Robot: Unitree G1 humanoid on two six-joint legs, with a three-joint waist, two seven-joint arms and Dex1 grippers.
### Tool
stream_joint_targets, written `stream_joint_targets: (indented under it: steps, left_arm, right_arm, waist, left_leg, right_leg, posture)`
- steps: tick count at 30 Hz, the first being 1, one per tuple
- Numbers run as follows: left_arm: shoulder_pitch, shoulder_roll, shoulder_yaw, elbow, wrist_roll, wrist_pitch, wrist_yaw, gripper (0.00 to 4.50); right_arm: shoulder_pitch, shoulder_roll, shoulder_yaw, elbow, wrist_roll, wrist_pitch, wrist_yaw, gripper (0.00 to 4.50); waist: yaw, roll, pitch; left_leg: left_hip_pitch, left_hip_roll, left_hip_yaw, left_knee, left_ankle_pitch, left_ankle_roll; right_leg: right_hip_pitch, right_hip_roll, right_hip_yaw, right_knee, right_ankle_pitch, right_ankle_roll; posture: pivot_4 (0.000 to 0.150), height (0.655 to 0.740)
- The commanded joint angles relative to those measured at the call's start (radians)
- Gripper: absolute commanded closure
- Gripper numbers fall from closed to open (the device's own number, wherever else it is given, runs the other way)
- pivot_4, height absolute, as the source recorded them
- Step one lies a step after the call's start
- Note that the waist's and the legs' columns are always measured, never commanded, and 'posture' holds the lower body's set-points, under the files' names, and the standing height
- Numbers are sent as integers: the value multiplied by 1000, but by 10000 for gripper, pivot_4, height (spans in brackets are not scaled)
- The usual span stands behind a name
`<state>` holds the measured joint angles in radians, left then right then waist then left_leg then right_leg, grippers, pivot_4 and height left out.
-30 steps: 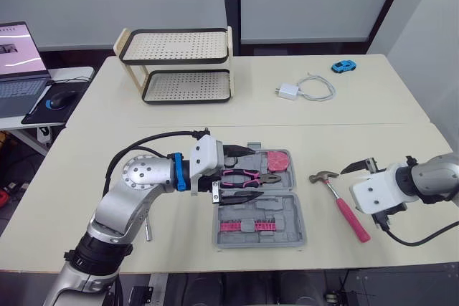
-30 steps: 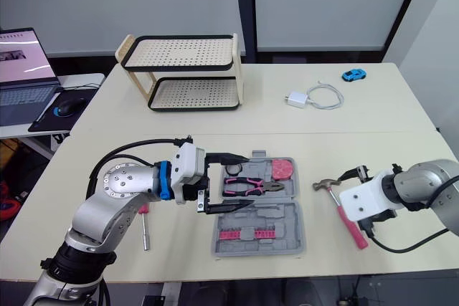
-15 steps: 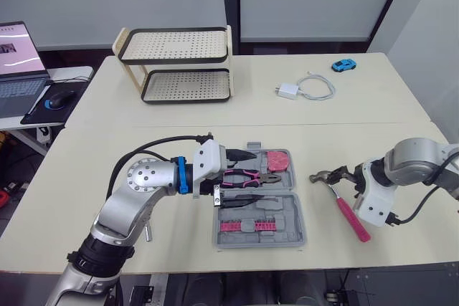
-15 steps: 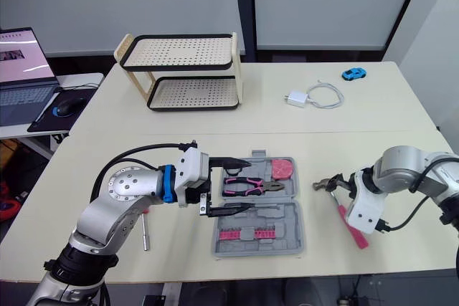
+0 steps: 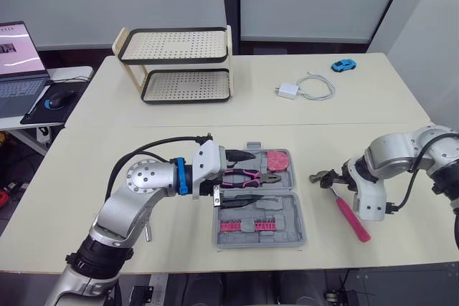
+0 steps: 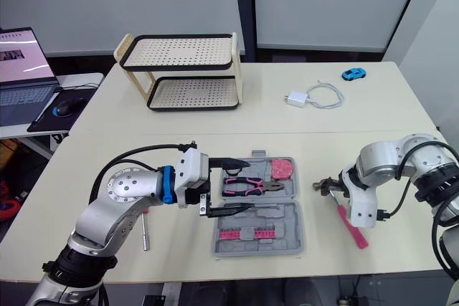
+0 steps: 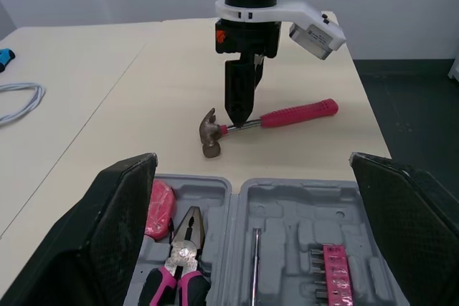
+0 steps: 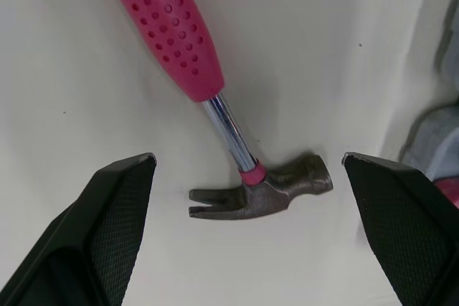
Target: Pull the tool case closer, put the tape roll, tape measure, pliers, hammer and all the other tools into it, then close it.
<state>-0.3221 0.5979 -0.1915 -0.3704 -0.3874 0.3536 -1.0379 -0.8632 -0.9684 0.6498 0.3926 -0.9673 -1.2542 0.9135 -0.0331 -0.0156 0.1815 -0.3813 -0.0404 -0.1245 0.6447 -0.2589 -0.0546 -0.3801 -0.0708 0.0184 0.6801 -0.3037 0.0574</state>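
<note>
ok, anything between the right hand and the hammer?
Nothing visible. The right hand is open directly above the hammer, its fingers straddling the head and neck, with no other thing between them.

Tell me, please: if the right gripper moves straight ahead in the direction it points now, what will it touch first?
Most likely the hammer: its steel neck, just behind the head, lies on the table between the open fingers of the right gripper. Depth is hard to judge, so how soon is unclear.
</note>
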Motion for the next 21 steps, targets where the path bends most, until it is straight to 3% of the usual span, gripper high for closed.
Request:
stream_joint_targets:
  steps: [1,7,8,11,18,21]
  left_arm:
    - [-4,11,2,-47,-9,15,3,0]
    - [-4,20,3,-60,-12,38,1,0]
    - [-4,20,2,-62,-12,41,1,0]
    - [-8,21,-3,-64,-10,46,-1,0]
    - [-17,17,-7,-62,-8,56,-4,0]
    - [-15,15,-8,-66,-10,57,-3,0]
  right_arm:
    - [5,19,14,18,-73,11,-66,273]
    - [13,20,60,74,-209,38,-188,273]
    - [12,20,65,87,-224,44,-203,1951]
    - [16,30,69,123,-238,65,-233,9516]
    - [17,39,81,149,-255,78,-271,35011]
    - [22,33,78,154,-245,81,-264,41560]
  waist:
    - [0,0,0]
    - [0,-1,0]
    - [0,-1,-1]
    - [0,-3,-2]
    - [-4,-7,-4]
    - [-3,-7,-4]
  left_leg:
    - [0,0,0,0,0,0]
    - [0,0,0,0,0,0]
    - [1,0,0,0,0,0]
    - [2,0,0,0,0,0]
    - [8,0,0,0,-1,2]
    - [8,0,0,-1,-1,2]
  right_leg:
    - [0,0,0,0,0,0]
    - [0,0,0,0,0,0]
    - [1,0,0,0,0,0]
    - [2,0,0,0,0,0]
    - [7,2,0,0,0,-1]
    - [7,2,0,0,0,-1]
  posture:
    - [1500,7400]
    - [1500,7400]
    - [1500,7400]
    - [1500,7400]
    - [1500,7400]
    - [1500,7400]
